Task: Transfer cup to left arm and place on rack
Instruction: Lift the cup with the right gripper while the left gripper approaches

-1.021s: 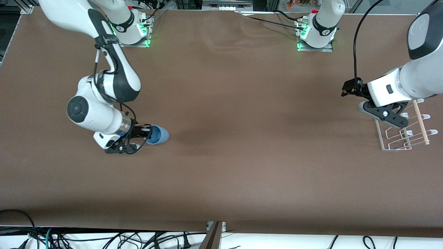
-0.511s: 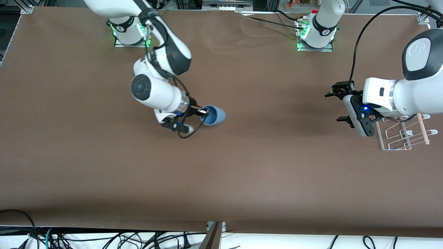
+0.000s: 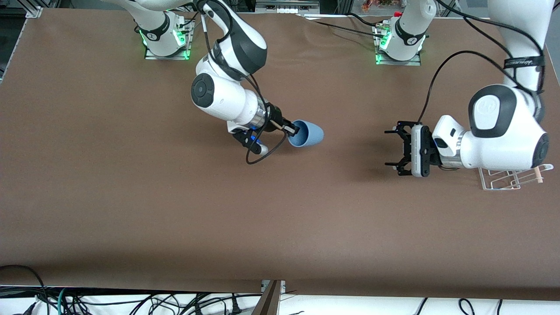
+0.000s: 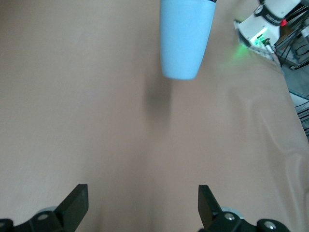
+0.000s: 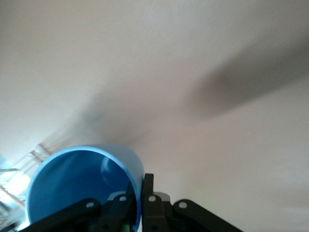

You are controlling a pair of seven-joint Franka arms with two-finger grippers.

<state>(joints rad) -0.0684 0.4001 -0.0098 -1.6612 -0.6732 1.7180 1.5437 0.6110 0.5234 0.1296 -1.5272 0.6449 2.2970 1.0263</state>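
We are holding the cup [image 3: 306, 134] in the air over the middle of the counter [image 3: 175, 210], lying on its side. Our right gripper [image 3: 292, 129] is pinching its rim, one jaw inside the mouth and one outside, closed tight on the wall. Our left gripper [image 3: 391, 148] is hovering over the counter toward the left arm's end, its jaws spread wide and empty, pointing at the cup's closed bottom, well apart from it. The rack [image 3: 509, 179] is sitting on the counter, partly hidden under our left arm [image 3: 498, 135].
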